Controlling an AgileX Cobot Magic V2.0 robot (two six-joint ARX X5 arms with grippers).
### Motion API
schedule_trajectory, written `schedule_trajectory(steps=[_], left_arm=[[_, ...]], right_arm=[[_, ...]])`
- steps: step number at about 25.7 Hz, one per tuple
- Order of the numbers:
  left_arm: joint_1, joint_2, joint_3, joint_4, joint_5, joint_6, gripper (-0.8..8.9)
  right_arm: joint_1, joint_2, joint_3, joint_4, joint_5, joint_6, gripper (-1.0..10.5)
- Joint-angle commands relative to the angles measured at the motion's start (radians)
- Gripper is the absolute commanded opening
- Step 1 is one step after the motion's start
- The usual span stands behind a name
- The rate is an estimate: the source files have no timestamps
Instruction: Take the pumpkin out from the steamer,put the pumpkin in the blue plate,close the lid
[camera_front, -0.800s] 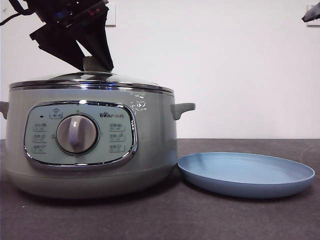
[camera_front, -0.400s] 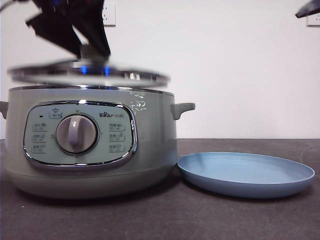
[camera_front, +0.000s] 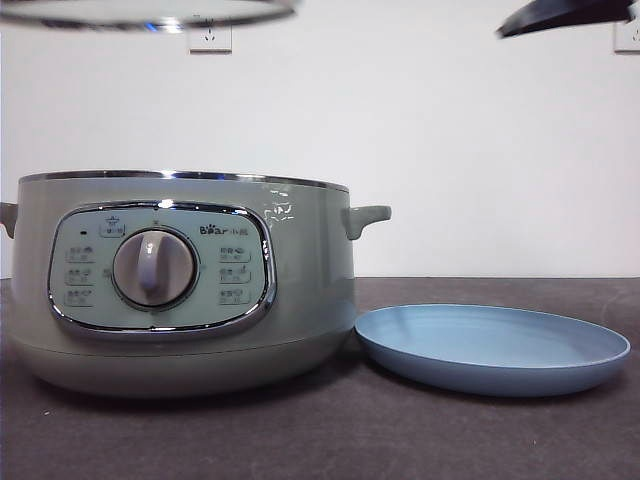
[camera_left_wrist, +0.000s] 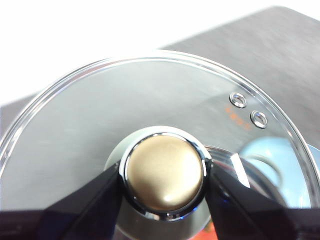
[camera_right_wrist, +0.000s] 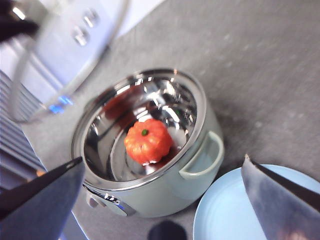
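Fingers of the left gripper (camera_left_wrist: 165, 175) clamp the knob of the lid (camera_left_wrist: 150, 100), held high above the steamer (camera_front: 180, 285). Right gripper (camera_right_wrist: 160, 200) fingers spread wide above the pumpkin (camera_right_wrist: 147, 141) in the pot. Pumpkin likely light, rigid; ribbed flanks offer best grip. Blue plate (camera_front: 495, 350) sits beside on tabletop.

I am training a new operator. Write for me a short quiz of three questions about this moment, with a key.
1. True or false: the lid rests on the steamer.
2. Which gripper holds the lid by its knob? A) left B) right
3. Fill in: the pumpkin lies inside the ____, while the blue plate beside it holds nothing.

Key: 1. False, the left gripper holds it high above the open steamer. 2. A. 3. steamer. The right gripper is open above the steamer.
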Motion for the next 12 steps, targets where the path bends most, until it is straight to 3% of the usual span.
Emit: schedule_trajectory(steps=[1, 8, 10, 12], left_arm=[[0.000, -0.080, 0.014, 0.027, -0.057, 0.004, -0.09], [0.000, -0.220, 0.014, -0.022, -0.213, 0.004, -0.09], [0.000, -0.270, 0.014, -0.047, -0.262, 0.005, -0.09], [0.000, -0.312, 0.014, -0.077, -0.301, 0.004, -0.09]], right_arm=[[0.093, 0.069, 0.039, 0.007, 0.053, 0.010, 6.0], [0.266, 0.274, 0.200, -0.007, 0.123, -0.003, 6.5], [0.326, 0.369, 0.301, -0.046, 0.188, -0.035, 7.6], [0.369, 0.469, 0.428, -0.122, 0.233, -0.089, 7.6]])
